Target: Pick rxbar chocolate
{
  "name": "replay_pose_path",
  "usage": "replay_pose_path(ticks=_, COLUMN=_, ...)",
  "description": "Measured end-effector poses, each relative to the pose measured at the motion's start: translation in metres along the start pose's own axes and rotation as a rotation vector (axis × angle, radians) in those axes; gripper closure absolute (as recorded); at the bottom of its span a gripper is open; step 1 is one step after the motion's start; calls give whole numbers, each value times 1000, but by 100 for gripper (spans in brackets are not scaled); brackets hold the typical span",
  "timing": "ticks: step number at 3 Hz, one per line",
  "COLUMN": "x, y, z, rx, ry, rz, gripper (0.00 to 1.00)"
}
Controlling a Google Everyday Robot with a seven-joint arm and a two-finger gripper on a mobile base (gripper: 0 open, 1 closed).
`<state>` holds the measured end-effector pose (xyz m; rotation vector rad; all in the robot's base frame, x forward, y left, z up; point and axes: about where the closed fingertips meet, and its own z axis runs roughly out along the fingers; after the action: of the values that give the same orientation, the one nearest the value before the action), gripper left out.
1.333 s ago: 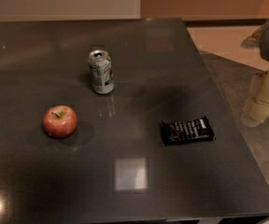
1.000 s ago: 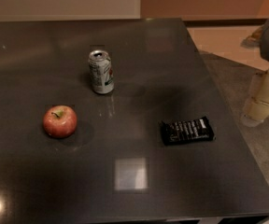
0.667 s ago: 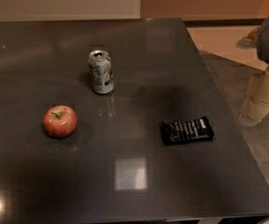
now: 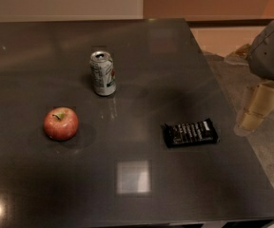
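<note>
**Coming in on the bar from the right edge**

The table [image 4: 127, 56] is dark and glossy, and my work is on its right side. My arm [image 4: 272, 51] hangs beyond the right rim. The gripper [image 4: 257, 109] sits below it, off the table and near the bar [image 4: 190, 132], to its right, not touching it. The bar lies flat on the right half of the table, near that rim, its long side running roughly left to right with a slight tilt.

I judge this to be the approach. I want the gripper over the middle of the bar, turned to close across the short width, then lowered straight down. A flat, slick wrapper offers little to catch and may skid on this surface, so I go slowly at contact.

The can [image 4: 102, 73] stands upright well apart to the upper left, and the apple [image 4: 61, 123] sits farther left. Neither crowds my path.

Most of the arm is cut off at the right edge. Not much of the gripper shows, but it is wide apart. The bar's white text is too small to read.
</note>
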<state>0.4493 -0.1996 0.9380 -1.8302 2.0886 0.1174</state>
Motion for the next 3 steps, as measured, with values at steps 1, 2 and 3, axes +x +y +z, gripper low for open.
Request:
replay_pose_path(ticks=1, x=-5, y=6, z=19, rx=-40, ry=-42, rz=-30, gripper=0)
replay_pose_path(ticks=2, x=-7, y=13, z=39, rx=-70, ry=-66, rz=-55, gripper=0)
replay_pose_path(ticks=3, x=-6, y=17, z=54, rx=-90, ry=-77, rz=-63, gripper=0)
